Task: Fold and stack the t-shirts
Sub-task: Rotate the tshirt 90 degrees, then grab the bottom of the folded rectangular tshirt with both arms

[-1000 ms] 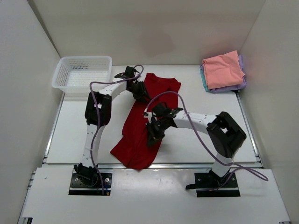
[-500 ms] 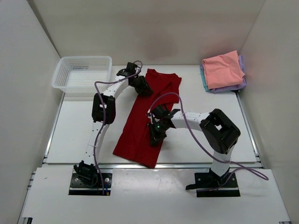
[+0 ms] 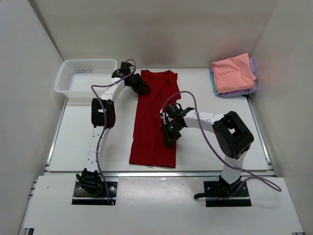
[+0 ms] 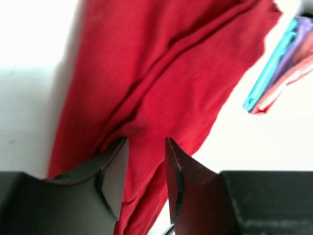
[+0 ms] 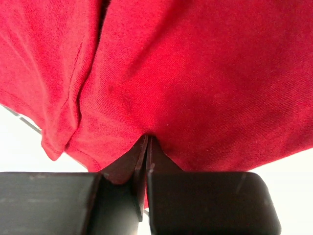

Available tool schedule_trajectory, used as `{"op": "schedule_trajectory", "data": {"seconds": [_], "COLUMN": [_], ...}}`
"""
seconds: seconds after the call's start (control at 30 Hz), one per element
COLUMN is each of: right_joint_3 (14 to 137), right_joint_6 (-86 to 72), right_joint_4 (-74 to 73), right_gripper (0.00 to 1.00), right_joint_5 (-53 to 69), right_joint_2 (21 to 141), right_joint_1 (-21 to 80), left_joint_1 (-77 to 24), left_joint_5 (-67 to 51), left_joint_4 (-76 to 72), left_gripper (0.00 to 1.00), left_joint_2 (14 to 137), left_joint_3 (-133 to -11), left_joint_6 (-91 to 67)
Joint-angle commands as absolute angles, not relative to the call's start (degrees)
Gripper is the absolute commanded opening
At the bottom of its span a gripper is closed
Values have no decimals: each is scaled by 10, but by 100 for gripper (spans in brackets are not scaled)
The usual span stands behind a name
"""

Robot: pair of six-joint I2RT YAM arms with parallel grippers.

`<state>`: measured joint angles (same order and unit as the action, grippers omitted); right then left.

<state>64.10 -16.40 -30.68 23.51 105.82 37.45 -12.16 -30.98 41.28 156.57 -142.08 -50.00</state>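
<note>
Folding step: the shirt (image 3: 151, 122) lies flat as a long narrow strip in mid table, collar end far, hem near. Its sides look folded in already, so the end-to-end fold seems next.
Stack (image 3: 234, 73): folded shirts, pink on top of lavender and teal, in the far right corner, well apart from the red one.
Left claw (image 3: 143, 89): at the shirt's far left corner. The jaws stand part open over the cloth with none pinched between them, so it is not gripping the shirt.
Right claw (image 3: 169, 139): on the shirt's right edge, nearer than the middle, jaws pressed tight on a small pinch of cloth.
Risk, uneven pull: only the right claw holds the shirt, so a pull now would likely skew the strip and open the side folds.
Risk, thin pinch: the right claw's hold is slight, and a tug could slip the cloth free and drop that layer.
Risk, cable (image 3: 183, 95): the right arm's purple loop arcs over the shirt and may brush or catch lifted cloth.
Edges: the hem stops just short of the table's (image 3: 98, 142) near edge, so a nearward drag could hang it over.
Open room: bare table left and right of the strip. The basket (image 3: 66, 81) sits far left, close by the left arm.
</note>
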Motion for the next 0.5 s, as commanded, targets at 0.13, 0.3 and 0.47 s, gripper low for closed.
{"op": "schedule_trajectory", "data": {"seconds": [0.13, 0.3, 0.47], "right_joint_3": [720, 749, 713], "right_joint_6": [-66, -42, -137], "right_joint_4": [-366, -436, -507], "right_gripper": [6, 31, 60], "right_joint_5": [101, 112, 99], "right_joint_2": [1035, 965, 912], "right_joint_1": [383, 339, 308], "left_joint_1": [-143, -152, -125], "left_joint_5": [-375, -332, -323], "left_joint_4": [439, 588, 497], "left_gripper": [49, 51, 53], "left_joint_2": [1503, 1350, 1063], "left_joint_3": [-1492, -1346, -846], "left_joint_6": [-486, -347, -288]}}
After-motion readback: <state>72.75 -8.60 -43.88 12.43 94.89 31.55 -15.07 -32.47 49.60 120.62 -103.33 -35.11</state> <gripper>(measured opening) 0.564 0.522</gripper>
